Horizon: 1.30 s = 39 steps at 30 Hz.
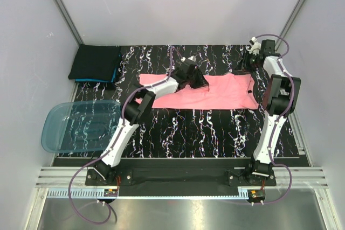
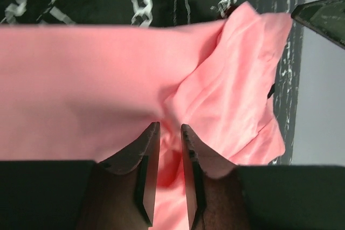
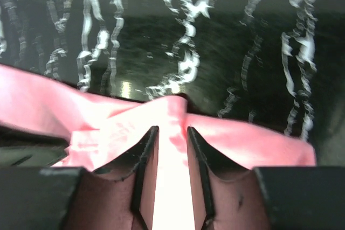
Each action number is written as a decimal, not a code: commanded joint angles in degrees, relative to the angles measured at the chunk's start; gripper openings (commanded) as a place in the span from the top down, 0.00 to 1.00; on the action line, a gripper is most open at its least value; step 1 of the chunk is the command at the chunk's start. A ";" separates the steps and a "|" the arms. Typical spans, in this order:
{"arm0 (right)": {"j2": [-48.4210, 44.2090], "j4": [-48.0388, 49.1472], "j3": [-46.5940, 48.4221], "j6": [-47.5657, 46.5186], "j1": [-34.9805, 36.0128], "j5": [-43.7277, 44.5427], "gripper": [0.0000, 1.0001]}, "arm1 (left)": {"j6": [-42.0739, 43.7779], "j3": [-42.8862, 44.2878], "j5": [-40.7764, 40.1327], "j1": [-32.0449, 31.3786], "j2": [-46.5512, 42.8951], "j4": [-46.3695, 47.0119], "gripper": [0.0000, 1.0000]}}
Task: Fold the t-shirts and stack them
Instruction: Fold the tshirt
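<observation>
**A:** What takes up the most room?

**B:** The black marbled table (image 1: 178,133). Across its middle, stretching toward 3 o'clock, the salmon-pink t-shirt (image 1: 226,94) lies folded lengthwise into a long strip.

**A:** And after that?

**B:** A translucent blue tub (image 1: 81,126) at 8 o'clock, hanging over the table's edge. At 10 o'clock there's a folded black t-shirt (image 1: 96,62) with a teal-blue t-shirt (image 1: 94,81) showing under its near edge, well apart from the pink one.

**A:** The grippers?

**B:** The left gripper (image 2: 170,127) is over the pink t-shirt, in from its far edge, about 12 o'clock. Its jaws are parted a narrow way and rumpled pink cloth shows in the gap. The right gripper (image 3: 171,130) is at the t-shirt's 2 o'clock corner, parted about as much, with cloth in its gap too. I cannot tell whether either one pinches the cloth.
</observation>
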 commanded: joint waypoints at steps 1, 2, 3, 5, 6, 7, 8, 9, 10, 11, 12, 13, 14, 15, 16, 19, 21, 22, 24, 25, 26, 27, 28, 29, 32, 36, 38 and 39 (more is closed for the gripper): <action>-5.79 -2.64 2.80 5.53 -0.37 8.12 0.64 | 2.10 -2.84 -3.56 0.71 -9.85 -1.18 0.73; -6.32 -5.43 2.97 7.63 -0.46 10.56 0.64 | 3.33 -3.19 -5.22 0.80 -12.04 -4.23 0.73; -7.20 -7.55 3.24 9.04 -0.55 12.33 0.64 | 4.30 -3.55 -6.11 0.97 -13.19 -6.26 0.72; -8.08 -14.90 3.42 14.47 -1.07 18.98 0.65 | 7.01 -5.29 -10.48 0.98 -15.74 -12.57 0.72; -8.69 -16.69 2.72 16.25 -1.42 20.51 0.66 | 8.07 -6.70 -11.38 1.24 -18.80 -13.66 0.72; -10.70 -18.19 -0.16 18.18 -2.04 21.74 0.66 | 8.95 -8.98 -11.91 1.59 -20.83 -14.19 0.71; -11.94 -20.03 -2.01 21.24 -3.26 22.19 0.67 | 10.01 -13.35 -12.35 1.94 -22.68 -14.98 0.71; -15.08 -20.14 -6.38 22.14 -3.80 21.93 0.68 | 10.45 -16.18 -12.45 2.73 -26.61 -15.16 0.71; -16.85 -19.96 -8.69 22.85 -4.06 22.19 0.68 | 11.50 -18.64 -12.01 3.08 -28.39 -15.25 0.71; -18.61 -19.79 -10.80 23.55 -4.15 23.41 0.68 | 12.12 -23.02 -12.09 3.52 -30.15 -16.38 0.71; -21.68 -19.79 -14.39 23.91 -4.24 24.03 0.68 | 12.91 -24.89 -12.53 3.79 -32.26 -17.18 0.71; -23.01 -20.22 -15.91 24.08 -4.15 24.73 0.68 | 14.22 -26.65 -14.71 3.88 -35.32 -17.97 0.71; -24.07 -20.23 -17.31 24.26 -4.15 24.57 0.68 | 14.67 -30.41 -15.43 3.88 -36.92 -19.71 0.71; -25.65 -20.14 -20.28 24.17 -4.24 24.22 0.69 | 15.11 -31.92 -15.87 4.05 -38.24 -20.34 0.71; -26.01 -19.44 -21.71 24.17 -4.24 24.65 0.69 | 15.46 -33.68 -16.48 4.23 -40.52 -21.39 0.69; -25.84 -16.99 -26.63 23.74 -4.42 25.53 0.71 | 14.95 -41.15 -17.27 5.63 -44.12 -21.40 0.68; -24.96 -13.39 -29.61 24.00 -5.11 25.71 0.72 | 14.15 -46.58 -16.15 7.82 -45.45 -20.09 0.68; -24.52 -13.02 -29.98 23.91 -5.47 26.49 0.72 | 13.37 -47.83 -15.62 8.70 -45.98 -19.39 0.68; -23.64 -11.80 -31.38 23.91 -6.26 28.25 0.73 | 13.27 -49.86 -15.26 10.90 -46.60 -18.42 0.68; -23.47 -10.05 -31.91 23.91 -7.31 29.21 0.72 | 13.36 -50.83 -15.95 11.60 -46.60 -18.67 0.68; -23.38 -9.07 -32.61 23.82 -7.84 29.40 0.72 | 13.36 -51.18 -16.40 12.83 -46.17 -18.94 0.68; -23.20 -8.28 -33.84 24.00 -8.37 29.66 0.72 | 13.36 -51.45 -16.66 13.45 -45.90 -19.11 0.68; -23.03 -7.66 -34.20 24.08 -8.81 30.62 0.72 | 13.10 -51.89 -17.27 14.07 -45.64 -19.73 0.68; -22.85 -7.66 -34.46 24.09 -9.33 31.15 0.72 | 13.01 -52.15 -17.72 14.94 -45.12 -19.99 0.68; -22.76 -6.69 -35.78 24.00 -9.69 32.55 0.73 | 12.92 -53.47 -18.42 16.53 -44.06 -20.17 0.68; -23.46 -6.25 -35.70 23.30 -9.78 35.28 0.74 | 12.92 -54.17 -19.74 18.02 -42.74 -21.31 0.68; -23.12 -6.34 -35.00 22.77 -9.78 35.81 0.74 | 13.27 -54.26 -20.44 18.55 -42.65 -21.49 0.68; -22.76 -6.25 -34.12 22.51 -9.78 35.73 0.74 | 13.36 -54.26 -20.62 18.73 -42.74 -21.58 0.68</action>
